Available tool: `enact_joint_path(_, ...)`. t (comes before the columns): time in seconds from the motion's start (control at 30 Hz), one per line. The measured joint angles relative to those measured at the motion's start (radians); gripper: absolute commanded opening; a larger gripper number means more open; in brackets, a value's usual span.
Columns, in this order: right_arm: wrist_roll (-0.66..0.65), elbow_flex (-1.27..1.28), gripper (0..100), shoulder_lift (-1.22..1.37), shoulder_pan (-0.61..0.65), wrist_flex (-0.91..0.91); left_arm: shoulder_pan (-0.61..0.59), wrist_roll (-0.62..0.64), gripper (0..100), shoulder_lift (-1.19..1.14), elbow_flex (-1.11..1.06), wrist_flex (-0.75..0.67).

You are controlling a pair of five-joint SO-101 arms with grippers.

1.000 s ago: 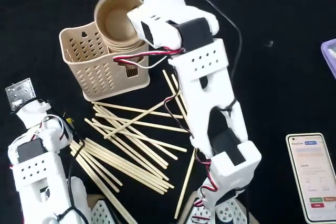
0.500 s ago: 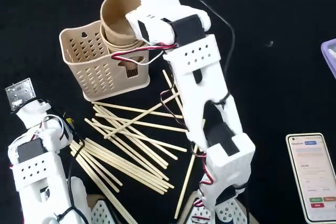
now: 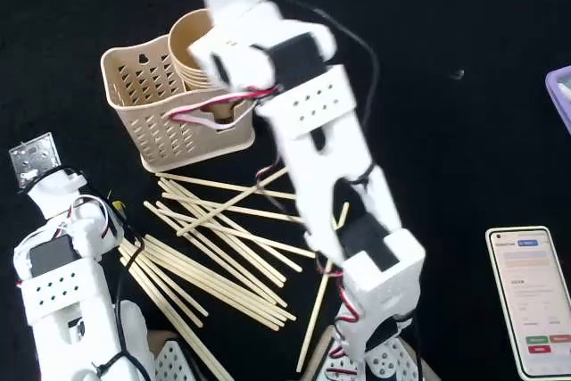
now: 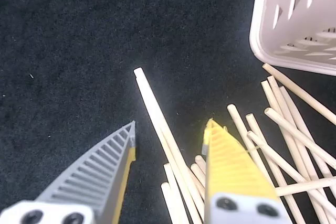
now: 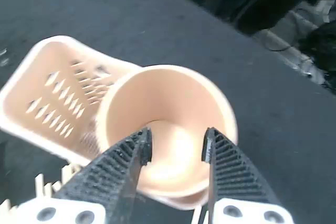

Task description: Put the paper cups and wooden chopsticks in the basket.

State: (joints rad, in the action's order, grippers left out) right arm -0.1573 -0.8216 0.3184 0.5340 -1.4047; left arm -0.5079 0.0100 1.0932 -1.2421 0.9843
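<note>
The surface [image 3: 464, 149] is covered in black cloth, matt, with a fine fuzzy nap in the left wrist view. The basket [image 3: 169, 122] is beige moulded plastic, smooth, with a faint sheen and slotted walls. The cups [image 3: 192, 42] are tan paper, matt inside and out, with a rolled rim. The chopsticks [image 3: 223, 247] are pale bare wood, unvarnished and dull. Both arms [image 3: 321, 131] have white matt plastic shells. The left claw [image 4: 169, 135] has one grey ribbed plastic finger [image 4: 100, 166] and one yellow one. The right claw [image 5: 176, 148] is black plastic, ribbed along its inner faces. The phone [image 3: 533, 296] has a glossy glass screen.
</note>
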Motion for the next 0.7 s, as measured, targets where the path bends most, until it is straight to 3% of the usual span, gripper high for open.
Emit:
enact_joint_path(0.47, 0.002, -0.003, 17.7, 0.000, 0.023, -0.103, 0.000, 0.000, 22, 0.000, 0.000, 0.000)
enact_joint_path(0.7, -0.031, -0.143, 17.7, -0.087, 0.023, -0.173, 0.000, 0.000, 22, 0.000, -0.014, 0.000)
